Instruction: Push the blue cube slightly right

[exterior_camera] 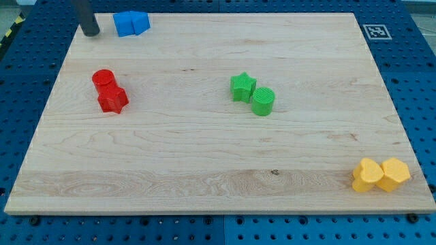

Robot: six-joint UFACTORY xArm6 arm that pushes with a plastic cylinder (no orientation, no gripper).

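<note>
Two blue blocks (pixel 131 23) touching at board's (pixel 204 170) top-left edge, cube indistinguishable; my tip (pixel 90 33) just left, apart. No jaws, only a rod. Red, green, yellow pairs elsewhere.

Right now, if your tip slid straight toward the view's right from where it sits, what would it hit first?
My tip sits just left of the blue blocks at the board's top edge. Sliding right, it would likely meet their left face first, though it looks slightly nearer the view's bottom, so contact could be glancing.
</note>
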